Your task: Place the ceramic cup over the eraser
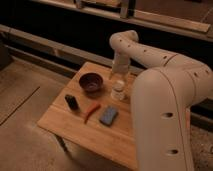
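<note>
The small white ceramic cup [118, 90] stands upright on the wooden table [75, 125], right of the dark bowl. The black eraser [72, 102] lies near the table's left side, well apart from the cup. My gripper [119, 78] hangs straight down from the white arm, directly over the cup and still above its top.
A dark maroon bowl [92, 82] sits left of the cup. A thin red-orange stick [91, 112] and a flat blue-grey pad [108, 115] lie between eraser and cup. My large white arm [165, 105] covers the table's right side. A dark wall rail runs behind.
</note>
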Robot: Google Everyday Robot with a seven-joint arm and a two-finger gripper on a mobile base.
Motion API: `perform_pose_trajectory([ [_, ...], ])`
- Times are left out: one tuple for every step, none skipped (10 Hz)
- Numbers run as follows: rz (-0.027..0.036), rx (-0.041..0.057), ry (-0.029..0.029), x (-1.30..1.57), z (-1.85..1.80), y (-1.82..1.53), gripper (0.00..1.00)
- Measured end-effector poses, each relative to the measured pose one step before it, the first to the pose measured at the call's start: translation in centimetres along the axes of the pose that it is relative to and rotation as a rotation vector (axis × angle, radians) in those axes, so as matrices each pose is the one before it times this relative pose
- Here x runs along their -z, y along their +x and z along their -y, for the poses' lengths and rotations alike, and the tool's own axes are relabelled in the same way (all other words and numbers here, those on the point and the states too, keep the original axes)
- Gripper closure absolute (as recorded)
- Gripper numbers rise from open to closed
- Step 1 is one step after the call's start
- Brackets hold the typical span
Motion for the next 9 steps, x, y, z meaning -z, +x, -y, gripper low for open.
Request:
perform_pose_trajectory([
  [0.00311, 0.00441, 0.00161, -0.305, -0.005, 0.087, 0.35],
  [0.00177, 0.00117, 0.00241, -0.454, 0.187, 0.116, 0.35],
  [0.00118, 0.00051, 0.00516, -0.399, 0.259, 0.072, 0.35],
  [-0.00097, -0.00130, 0.00315, -0.478, 0.284, 0.159, 0.35],
  [-0.00023, -0.00051, 0.00244, -0.286, 0.164, 0.091, 0.35],
  [0.00750, -0.00026, 0.00525, -0.434, 0.219, 0.074, 0.39],
  [0.01871, 0.00133, -0.00015, 0.050, 0.013, -0.230, 0.45],
  [0.03063, 0.00582, 0.00106, 0.241, -0.035, -0.222, 0.58],
  [0.02228, 0.00670, 0.00060, 0.255, -0.081, -0.117, 0.68],
])
